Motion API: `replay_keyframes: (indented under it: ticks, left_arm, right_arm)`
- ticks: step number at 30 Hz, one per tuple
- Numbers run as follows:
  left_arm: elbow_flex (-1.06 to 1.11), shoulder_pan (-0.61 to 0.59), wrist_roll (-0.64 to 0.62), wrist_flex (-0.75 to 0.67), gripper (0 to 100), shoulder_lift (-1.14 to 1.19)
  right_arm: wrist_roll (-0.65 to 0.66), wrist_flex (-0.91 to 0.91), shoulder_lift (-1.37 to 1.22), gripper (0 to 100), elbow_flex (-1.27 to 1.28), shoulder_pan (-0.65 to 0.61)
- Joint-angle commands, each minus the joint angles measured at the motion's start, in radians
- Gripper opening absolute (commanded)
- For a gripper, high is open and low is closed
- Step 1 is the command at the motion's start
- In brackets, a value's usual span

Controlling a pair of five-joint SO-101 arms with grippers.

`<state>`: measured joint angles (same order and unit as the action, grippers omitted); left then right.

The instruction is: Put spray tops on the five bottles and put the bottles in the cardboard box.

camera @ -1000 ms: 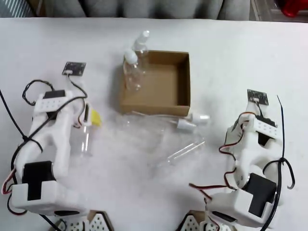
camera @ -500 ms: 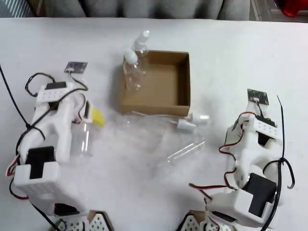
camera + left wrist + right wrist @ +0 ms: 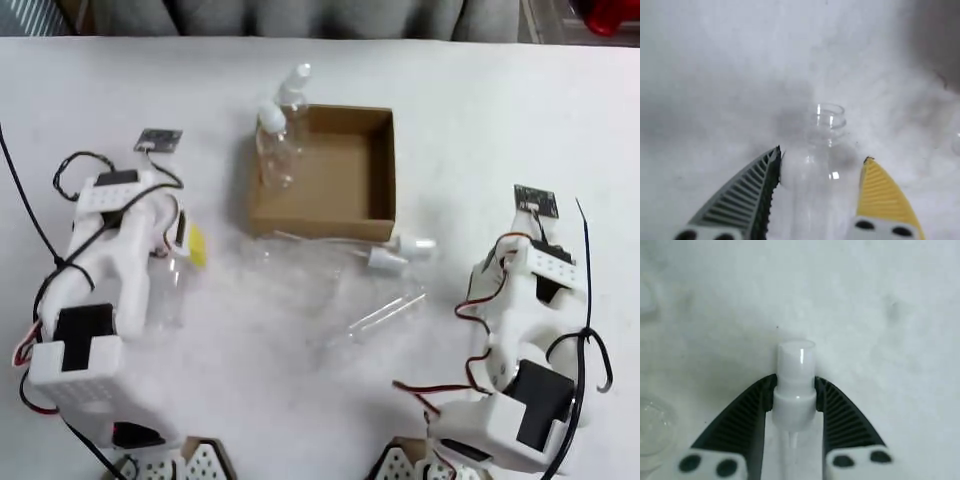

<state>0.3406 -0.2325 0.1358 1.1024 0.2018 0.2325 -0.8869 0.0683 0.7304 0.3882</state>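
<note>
- Step in hand: capping a bottle (two already look capped).
- The left gripper (image 3: 822,156) is closed against both sides of an open-necked bottle (image 3: 819,182). It is on the table (image 3: 480,90), well to the left of the box (image 3: 375,175).
- The right gripper (image 3: 795,382) clamps a spray top (image 3: 796,371) by its collar, with the thin tube running back between the jaws.
- Next move, as judged: bring the arms together and line the tube up with the neck. The top probably needs turning first.
- Two capped bottles (image 3: 272,140) stand at the box's far left corner (inside or just outside cannot be told).
- Loose bottles (image 3: 385,313) and loose tops (image 3: 415,243) lie just in front of the box, between the arms.
- These loose parts are in the way of the meeting path and could be knocked.
</note>
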Motion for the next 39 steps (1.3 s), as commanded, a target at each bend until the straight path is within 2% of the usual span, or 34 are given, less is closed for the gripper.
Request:
replay_keyframes:
  ticks: [1, 5, 11, 13, 19, 23, 25, 28, 33, 39]
  left_arm:
    - [-0.035, 0.033, 0.0, 0.043, 5, -0.136]
    - [0.006, 0.067, 0.0, 0.089, 5, -0.308]
    - [0.135, 0.122, 0.0, 0.087, 5, -0.601]
    - [0.172, 0.145, 0.0, 0.08, 5, -0.687]
    - [0.345, 0.205, -0.021, -0.086, 5, -0.946]
    - [0.483, 0.24, -0.187, -0.229, 5, -1.093]
    - [0.542, 0.266, -0.269, -0.295, 5, -1.152]
    - [0.6, 0.306, -0.313, -0.348, 5, -1.228]
    - [0.664, 0.38, -0.249, -0.397, 5, -1.333]
    - [0.816, 0.479, -0.135, -0.54, 5, -1.488]
  right_arm:
    - [-0.009, 0.016, 0.047, 1.6, -0.012, -0.005]
    - [-0.006, -0.004, 0.087, 1.7, -0.048, -0.008]
    - [-0.005, -0.15, 0.271, 1.7, -0.17, -0.018]
    - [-0.006, -0.191, 0.349, 1.7, -0.189, -0.054]
    - [-0.014, -0.351, 0.621, 1.7, -0.14, -0.22]
    - [-0.015, -0.364, 0.829, 1.7, -0.064, -0.325]
    - [-0.025, -0.302, 0.911, 1.6, -0.054, -0.343]
    - [-0.127, -0.145, 0.975, 1.6, -0.055, -0.344]
    - [-0.216, 0.193, 0.992, 1.6, -0.055, -0.346]
    - [-0.304, 0.584, 1.0, 1.6, -0.054, -0.381]
